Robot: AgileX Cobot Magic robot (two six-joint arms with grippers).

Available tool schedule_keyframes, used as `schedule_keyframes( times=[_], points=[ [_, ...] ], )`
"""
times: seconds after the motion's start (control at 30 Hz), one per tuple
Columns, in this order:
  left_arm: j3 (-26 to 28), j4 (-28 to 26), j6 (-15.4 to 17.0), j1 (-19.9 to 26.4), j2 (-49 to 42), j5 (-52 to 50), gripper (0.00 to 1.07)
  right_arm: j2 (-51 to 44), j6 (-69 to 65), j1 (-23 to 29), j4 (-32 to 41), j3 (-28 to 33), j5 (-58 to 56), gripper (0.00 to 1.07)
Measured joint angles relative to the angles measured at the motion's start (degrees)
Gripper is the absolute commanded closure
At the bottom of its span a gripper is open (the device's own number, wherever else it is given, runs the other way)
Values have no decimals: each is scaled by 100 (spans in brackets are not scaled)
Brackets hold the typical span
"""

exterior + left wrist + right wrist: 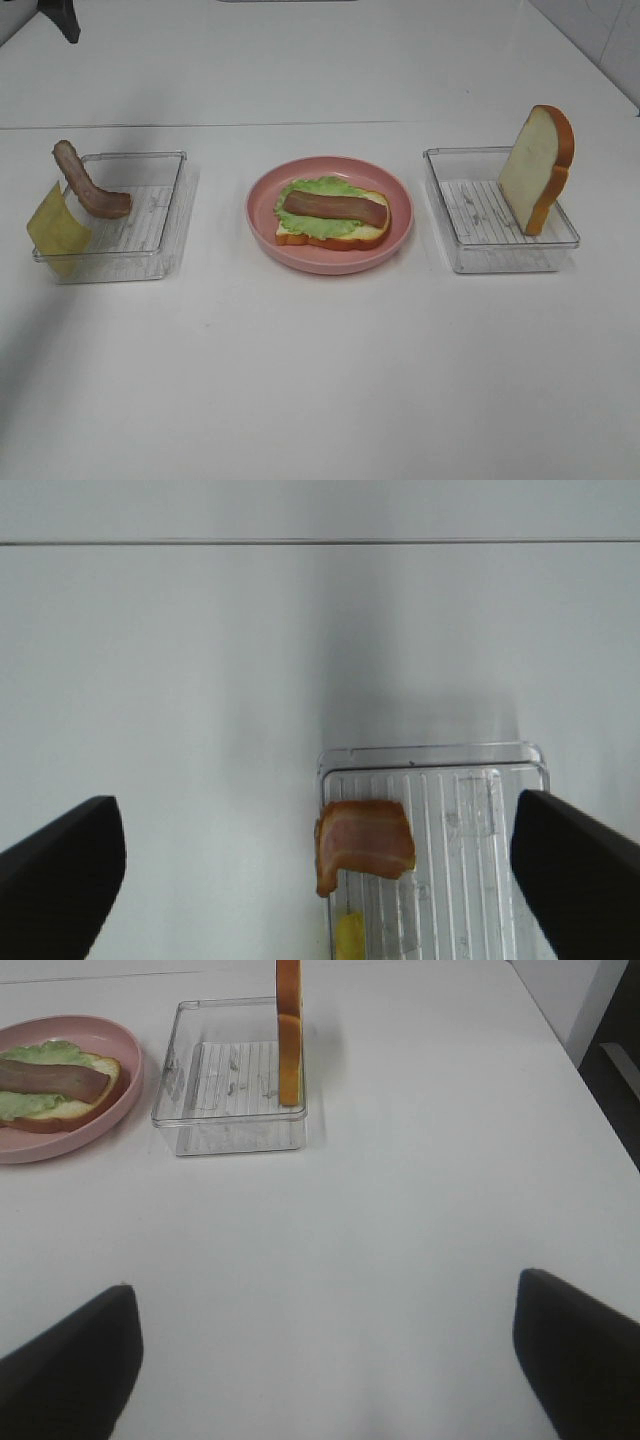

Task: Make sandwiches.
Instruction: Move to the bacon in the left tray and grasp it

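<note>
The left gripper is held wide open, nothing between its jaws. Ahead of it the left tray is seen, with a loose bacon strip leaned on its wall and a cheese square propped at its outer side. The right gripper is likewise spread and empty, over bare table. The sandwich — bread, lettuce and bacon so far — is laid on the pink plate between the trays; a bread slice is stood upright in the right tray.
</note>
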State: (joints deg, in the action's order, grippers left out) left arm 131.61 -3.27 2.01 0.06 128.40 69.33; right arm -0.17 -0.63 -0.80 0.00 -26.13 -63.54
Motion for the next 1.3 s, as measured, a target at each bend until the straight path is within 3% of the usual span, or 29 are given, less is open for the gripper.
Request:
schedule_keyframes(
  times=[0.27, 0.77, 1.13, 1.27, 1.3],
  points=[
    [-871, -155, -304, 195, 178, 34, 6, 0, 0, 0, 0, 0, 0, 14],
    [-917, -223, -350, -315, 802, -57, 7, 0, 0, 0, 0, 0, 0, 14],
    [-917, 80, -327, -327, 940, -57, 9, 0, 0, 0, 0, 0, 0, 14],
    [-917, 80, -327, -321, 945, -57, 12, 0, 0, 0, 0, 0, 0, 14],
    [-917, 80, -327, -321, 945, -57, 18, 0, 0, 0, 0, 0, 0, 14]
  ],
)
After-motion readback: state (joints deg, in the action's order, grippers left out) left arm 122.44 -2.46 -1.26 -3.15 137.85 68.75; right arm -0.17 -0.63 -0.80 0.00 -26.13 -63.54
